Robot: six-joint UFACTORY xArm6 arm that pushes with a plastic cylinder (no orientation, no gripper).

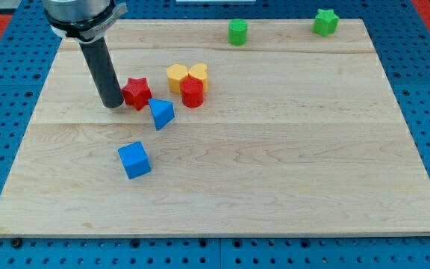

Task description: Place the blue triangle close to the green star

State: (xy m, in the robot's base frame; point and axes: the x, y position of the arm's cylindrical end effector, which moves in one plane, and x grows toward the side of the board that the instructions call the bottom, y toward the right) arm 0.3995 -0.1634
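Note:
The blue triangle point(161, 113) lies left of the board's middle, just below and right of a red star point(136, 93). The green star point(325, 22) sits at the view's top right, near the board's far edge, far from the triangle. My tip point(113, 104) rests on the board at the left side of the red star, touching or nearly touching it, and a little left of and above the blue triangle.
A blue cube point(134, 160) lies below the triangle. A yellow hexagon point(177, 77), a yellow heart point(198, 75) and a red cylinder point(192, 93) cluster right of the red star. A green cylinder point(237, 32) stands at the top centre. The wooden board point(290, 164) sits on a blue pegboard.

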